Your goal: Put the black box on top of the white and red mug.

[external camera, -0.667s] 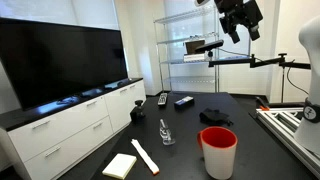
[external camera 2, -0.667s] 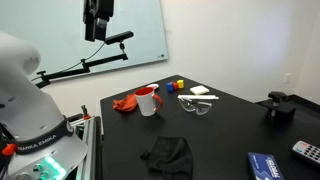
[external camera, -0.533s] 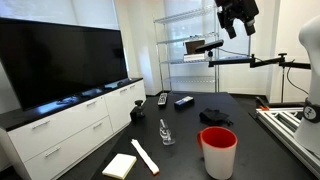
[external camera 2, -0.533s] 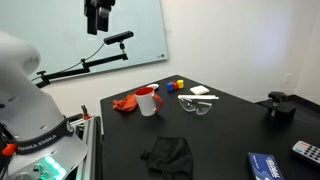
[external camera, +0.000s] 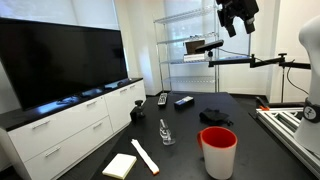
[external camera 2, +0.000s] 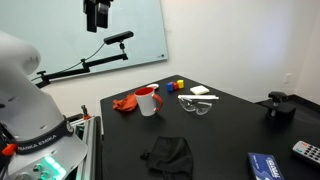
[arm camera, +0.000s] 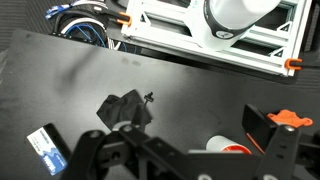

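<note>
The white and red mug stands near the front edge of the black table and also shows in an exterior view and at the bottom of the wrist view. The black box, flat with a blue and white label, lies far from the mug; it is visible on the far side of the table and at the wrist view's lower left. My gripper hangs high above the table. In the wrist view the gripper is open with nothing between its fingers.
A black cloth lies mid-table. A remote rests beside the box, and a pair of safety glasses lies left of the mug. An orange cloth and a white pad also lie on the table.
The gripper has risen slightly and stays open. Nothing on the table has moved.
</note>
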`<state>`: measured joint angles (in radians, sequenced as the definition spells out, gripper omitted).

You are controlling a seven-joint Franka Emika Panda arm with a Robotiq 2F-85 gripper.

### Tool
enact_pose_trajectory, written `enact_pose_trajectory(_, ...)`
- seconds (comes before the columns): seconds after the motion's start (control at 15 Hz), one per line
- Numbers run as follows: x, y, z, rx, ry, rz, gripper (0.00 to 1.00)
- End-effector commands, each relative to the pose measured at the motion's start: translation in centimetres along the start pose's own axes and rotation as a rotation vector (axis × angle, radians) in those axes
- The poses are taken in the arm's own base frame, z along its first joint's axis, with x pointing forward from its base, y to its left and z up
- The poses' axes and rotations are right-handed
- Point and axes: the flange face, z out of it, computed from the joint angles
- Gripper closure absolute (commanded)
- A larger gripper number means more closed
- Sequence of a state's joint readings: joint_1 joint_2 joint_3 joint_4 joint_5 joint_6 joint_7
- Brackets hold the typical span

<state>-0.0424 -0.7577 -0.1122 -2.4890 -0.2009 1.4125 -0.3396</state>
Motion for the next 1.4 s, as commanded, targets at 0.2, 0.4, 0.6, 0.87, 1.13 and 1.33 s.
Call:
enact_pose_trajectory(0.2, 0.0, 0.0, 0.0, 0.0, 0.0, 0.0, 0.0)
enact_pose_trajectory(0.4, 0.0, 0.0, 0.0, 0.0, 0.0, 0.0, 0.0)
enact_pose_trajectory(0.6, 0.0, 0.4, 0.0, -0.028, -0.024, -0.115, 0.0)
enact_pose_trajectory(0.87, -0.2, 3.7, 0.3, -0.123, -0.032, -0.289, 0.0)
enact_pose_trajectory(1.13, 0.5, 7.9, 0.5, -0.22, 0.072, -0.405, 0.0)
enact_pose_trajectory(1.33, 2.6, 11.6, 1.2, -0.166, 0.184, -0.351, 0.0)
